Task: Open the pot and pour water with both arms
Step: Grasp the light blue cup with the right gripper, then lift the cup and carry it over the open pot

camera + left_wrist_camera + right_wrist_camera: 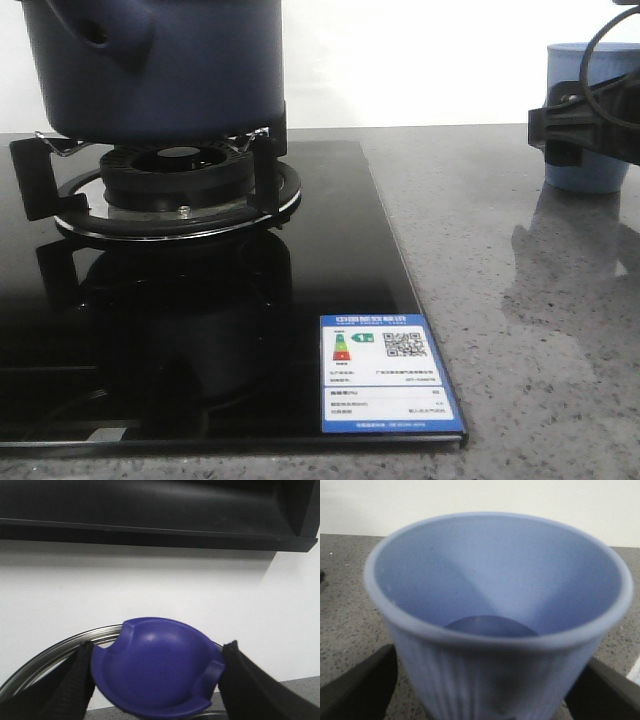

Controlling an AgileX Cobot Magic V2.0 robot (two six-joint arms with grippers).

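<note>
The dark navy pot [170,70] sits on the gas burner [180,175] at the back left, its top cut off by the frame. In the left wrist view my left gripper [157,675] is shut on the lid's blue-purple knob [157,665]. The lid's metal rim [60,647] curves behind the knob, with white wall beyond it. The light blue ribbed cup [585,170] stands on the counter at the far right. My right gripper [565,125] clasps it, and its fingers [365,680] press both sides of the cup [495,580].
A black glass hob [200,330] with a blue energy label [385,375] covers the left half. Grey speckled stone counter [520,300] runs to the right. A dark hood [150,515] hangs above the left gripper.
</note>
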